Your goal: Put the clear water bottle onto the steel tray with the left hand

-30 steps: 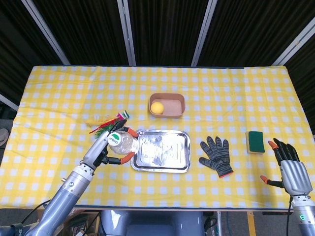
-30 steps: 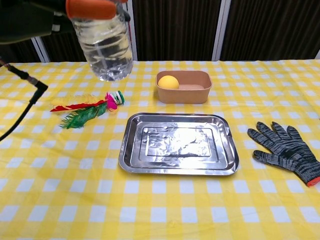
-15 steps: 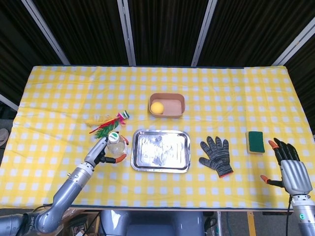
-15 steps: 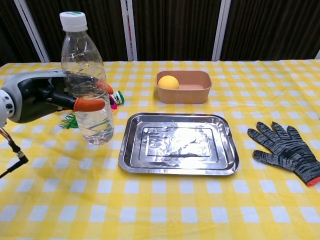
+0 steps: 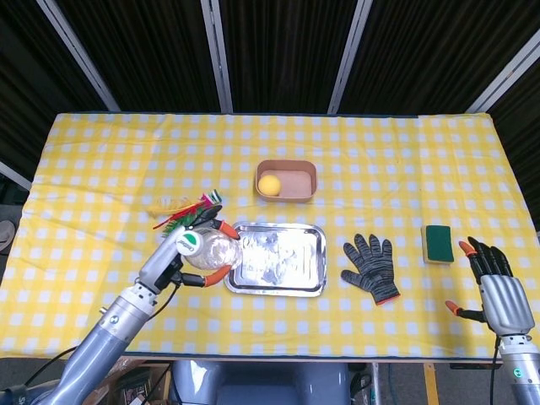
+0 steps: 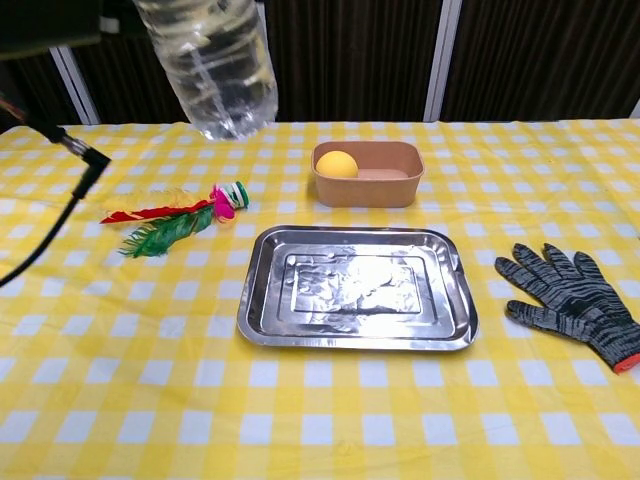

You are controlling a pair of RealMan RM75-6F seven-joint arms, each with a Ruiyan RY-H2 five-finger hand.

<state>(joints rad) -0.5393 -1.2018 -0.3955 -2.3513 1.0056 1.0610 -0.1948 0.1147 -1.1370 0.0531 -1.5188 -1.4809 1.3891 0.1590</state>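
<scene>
Between the left hand (image 5: 181, 253) fingers (image 5: 221, 228), clear water bottle (image 5: 208, 250), airborne.

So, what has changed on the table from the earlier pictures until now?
The left hand still grips the clear water bottle. From half a second ago it lifted the bottle higher and moved it toward the steel tray, not yet on it. The right hand, glove, sponge and bowl stayed.

Glove (image 5: 371, 267) right of tray (image 5: 277, 287)
</scene>
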